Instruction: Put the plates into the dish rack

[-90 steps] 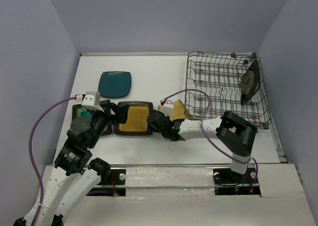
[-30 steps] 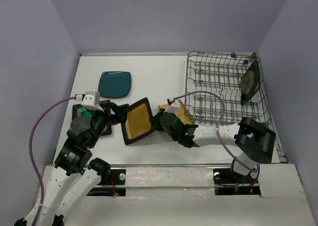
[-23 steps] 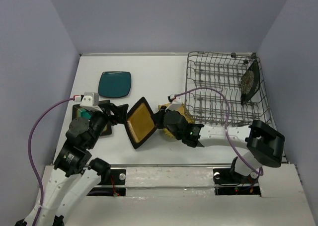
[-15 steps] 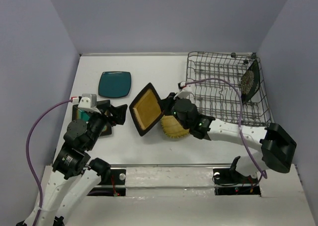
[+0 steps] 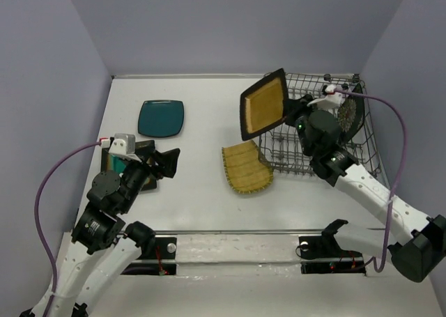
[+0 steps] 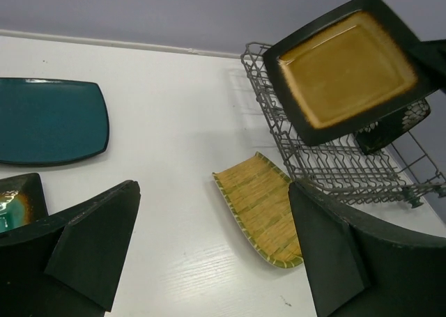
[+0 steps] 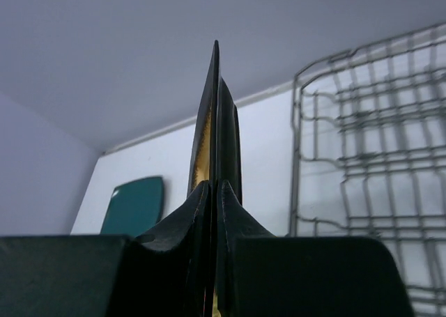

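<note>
Rack held flower plate, on edge at far right end. Right gripper pinched mustard plate upright over rack's left edge. Ribbed yellow plate lay by rack's near left corner. Left gripper spread wide near worktop's left edge.

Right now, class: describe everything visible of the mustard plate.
The mustard plate is square with rounded corners, glossy yellow-brown centre, dark rim, seemingly ceramic. It is held on edge, facing left, above the rack's left end. The right claw is shut on its rim; nothing else visibly touches it.
</note>
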Motion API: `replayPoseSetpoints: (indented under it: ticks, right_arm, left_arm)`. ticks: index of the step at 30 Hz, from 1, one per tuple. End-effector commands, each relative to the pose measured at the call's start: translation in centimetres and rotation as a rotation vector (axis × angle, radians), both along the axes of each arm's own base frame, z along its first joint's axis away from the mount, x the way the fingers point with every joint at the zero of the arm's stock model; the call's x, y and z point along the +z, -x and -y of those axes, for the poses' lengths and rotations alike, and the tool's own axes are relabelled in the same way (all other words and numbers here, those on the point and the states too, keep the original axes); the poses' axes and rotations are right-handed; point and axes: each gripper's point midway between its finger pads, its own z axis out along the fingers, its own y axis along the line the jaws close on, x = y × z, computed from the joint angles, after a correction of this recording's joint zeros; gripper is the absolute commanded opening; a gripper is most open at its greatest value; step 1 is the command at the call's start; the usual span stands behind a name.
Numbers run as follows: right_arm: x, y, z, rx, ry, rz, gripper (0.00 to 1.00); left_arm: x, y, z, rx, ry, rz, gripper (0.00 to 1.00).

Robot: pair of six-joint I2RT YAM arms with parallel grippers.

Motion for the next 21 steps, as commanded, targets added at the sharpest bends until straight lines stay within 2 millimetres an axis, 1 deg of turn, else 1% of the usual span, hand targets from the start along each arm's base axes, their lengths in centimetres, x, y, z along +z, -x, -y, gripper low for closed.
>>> replayPoseSetpoints:
  ticks: [1, 2, 3, 5, 6, 8, 9, 10, 11, 12, 13, 15, 16, 17, 18, 19, 21]
  right_arm:
    - [11.5, 1.0, 8.3, -0.231, -0.041, 0.253, 0.07]
    - [11.1, 0.9, 9.4, -0.262, -0.008, 0.234, 0.07]
    - [11.4, 0.5, 11.4, -0.315, 0.012, 0.235, 0.07]
    - [11.3, 0.2, 13.0, -0.350, 0.078, 0.225, 0.07]
    - [11.5, 0.1, 14.8, -0.399, 0.126, 0.224, 0.07]
    - [11.5, -0.5, 16.4, -0.442, 0.183, 0.213, 0.07]
    - [11.9, -0.5, 18.3, -0.491, 0.213, 0.213, 0.07]
    - [11.8, -0.6, 19.1, -0.506, 0.220, 0.208, 0.07]
    - [12.3, -0.7, 19.6, -0.509, 0.241, 0.216, 0.07]
    - [12.2, -1.1, 20.3, -0.525, 0.257, 0.207, 0.07]
    - [12.2, -1.2, 22.0, -0.564, 0.270, 0.197, 0.07]
    - [12.5, -1.8, 22.6, -0.552, 0.296, 0.192, 0.07]
    - [11.9, -2.4, 23.6, -0.566, 0.323, 0.171, 0.07]
    - [11.2, -3.1, 24.0, -0.563, 0.338, 0.146, 0.07]
    - [11.2, -3.1, 24.3, -0.562, 0.345, 0.147, 0.07]
    - [10.2, -3.8, 24.9, -0.564, 0.362, 0.120, 0.07]
    - [9.4, -4.3, 25.6, -0.565, 0.377, 0.100, 0.07]
  left_arm:
    - [1.2, 0.5, 0.2, -0.019, 0.017, 0.045, 0.99]
    - [1.2, 0.6, 0.3, -0.027, 0.018, 0.046, 0.99]
    - [1.3, 0.8, 0.5, -0.040, 0.019, 0.049, 0.99]
    - [1.3, 0.9, 0.7, -0.051, 0.020, 0.050, 0.99]
    - [1.3, 1.0, 0.8, -0.057, 0.019, 0.051, 0.99]
    - [1.5, 1.2, 0.8, -0.057, 0.023, 0.057, 0.99]
    - [1.6, 1.3, 0.7, -0.056, 0.027, 0.061, 0.99]
    - [1.5, 1.3, 0.7, -0.057, 0.026, 0.059, 0.99]
    - [1.6, 1.4, 0.7, -0.059, 0.029, 0.063, 0.99]
    - [1.7, 1.5, 0.7, -0.059, 0.030, 0.065, 0.99]
    - [1.8, 1.6, 0.7, -0.062, 0.032, 0.068, 0.99]
    - [1.9, 1.8, 0.7, -0.068, 0.037, 0.072, 0.99]
    - [2.1, 1.9, 0.7, -0.069, 0.040, 0.079, 0.99]
    - [2.1, 2.0, 0.7, -0.074, 0.041, 0.079, 0.99]
    - [2.2, 2.1, 0.7, -0.074, 0.043, 0.081, 0.99]
    - [2.2, 2.2, 0.7, -0.076, 0.046, 0.083, 0.99]
    - [2.2, 2.3, 0.8, -0.082, 0.044, 0.082, 0.99]
